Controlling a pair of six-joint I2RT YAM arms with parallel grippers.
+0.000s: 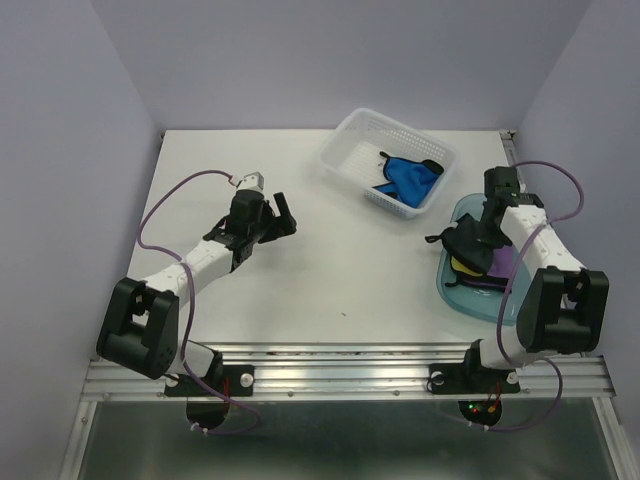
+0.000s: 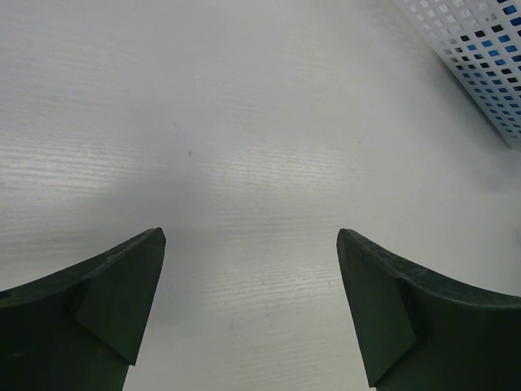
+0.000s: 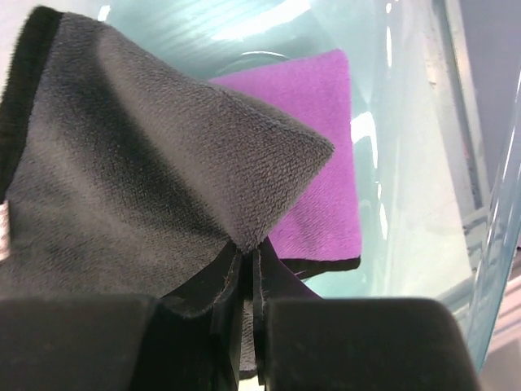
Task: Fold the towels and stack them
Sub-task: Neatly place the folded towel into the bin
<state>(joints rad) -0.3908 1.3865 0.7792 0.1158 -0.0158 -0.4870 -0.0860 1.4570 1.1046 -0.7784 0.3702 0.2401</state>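
From above, the right gripper [image 1: 476, 240] hangs over the tray [image 1: 452, 292], pinching the black towel [image 1: 458, 243]. The left gripper [image 1: 282, 214] sits well left of the tray. The left wrist view shows its jaws spread above the table [image 2: 244, 122]. Only the right wrist view shows the pinched fold, with the purple towel [image 3: 321, 155] flat in the tray beneath.

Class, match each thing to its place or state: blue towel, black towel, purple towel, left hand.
1 blue towel; 2 black towel; 3 purple towel; 4 left hand.
A pinched by the right hand; B flat in the tray; C in the white basket; D open above the table.
Pairs: 1-C, 2-A, 3-B, 4-D.
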